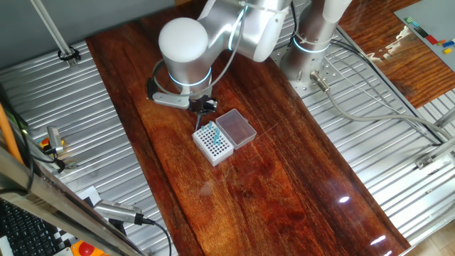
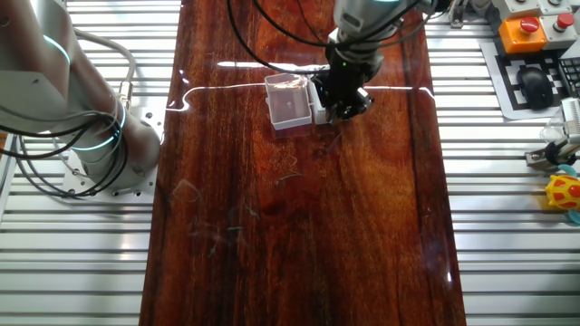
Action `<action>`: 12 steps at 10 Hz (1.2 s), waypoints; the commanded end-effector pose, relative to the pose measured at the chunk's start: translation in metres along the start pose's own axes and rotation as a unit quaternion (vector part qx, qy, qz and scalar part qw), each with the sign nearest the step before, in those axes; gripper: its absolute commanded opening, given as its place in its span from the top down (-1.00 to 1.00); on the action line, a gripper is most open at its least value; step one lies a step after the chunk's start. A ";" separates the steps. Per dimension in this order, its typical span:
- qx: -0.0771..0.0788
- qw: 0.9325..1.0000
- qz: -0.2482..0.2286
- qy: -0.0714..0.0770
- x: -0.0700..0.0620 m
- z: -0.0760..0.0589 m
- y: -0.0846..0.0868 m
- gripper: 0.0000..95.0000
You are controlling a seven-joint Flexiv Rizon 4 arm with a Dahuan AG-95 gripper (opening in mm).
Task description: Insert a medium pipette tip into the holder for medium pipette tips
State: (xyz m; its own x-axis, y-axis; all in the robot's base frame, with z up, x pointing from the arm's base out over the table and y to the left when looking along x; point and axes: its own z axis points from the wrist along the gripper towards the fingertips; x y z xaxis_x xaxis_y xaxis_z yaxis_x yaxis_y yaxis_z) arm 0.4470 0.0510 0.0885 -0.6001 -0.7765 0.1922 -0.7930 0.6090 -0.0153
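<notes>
The holder for medium pipette tips (image 1: 215, 147) is a small white square box near the middle of the wooden board. A few teal-blue tips (image 1: 212, 132) stand in its grid. Its clear lid (image 1: 237, 129) lies open beside it. My gripper (image 1: 205, 108) hangs just above the box's far corner with its black fingers close together. A thin greyish sliver, the medium pipette tip (image 1: 200, 119), points down from them toward the grid. In the other fixed view my gripper (image 2: 343, 107) hides most of the box (image 2: 319, 112), and the lid (image 2: 288, 102) shows to its left.
The wooden board (image 1: 270, 192) lies on ribbed metal tabletops. The arm's base (image 1: 311, 43) stands at the back with cables trailing right. A keyboard (image 1: 25, 229) and a tool sit at the front left. A control pendant (image 2: 528, 27) and a yellow toy (image 2: 564, 193) lie beyond the board.
</notes>
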 end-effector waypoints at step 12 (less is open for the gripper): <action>0.021 0.998 -0.017 0.058 -0.012 -0.012 0.022 1.00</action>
State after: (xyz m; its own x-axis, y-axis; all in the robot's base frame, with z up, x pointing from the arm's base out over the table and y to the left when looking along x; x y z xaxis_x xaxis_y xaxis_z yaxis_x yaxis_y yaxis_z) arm 0.4370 0.0759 0.0981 -0.5668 -0.7680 0.2982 -0.8122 0.5816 -0.0460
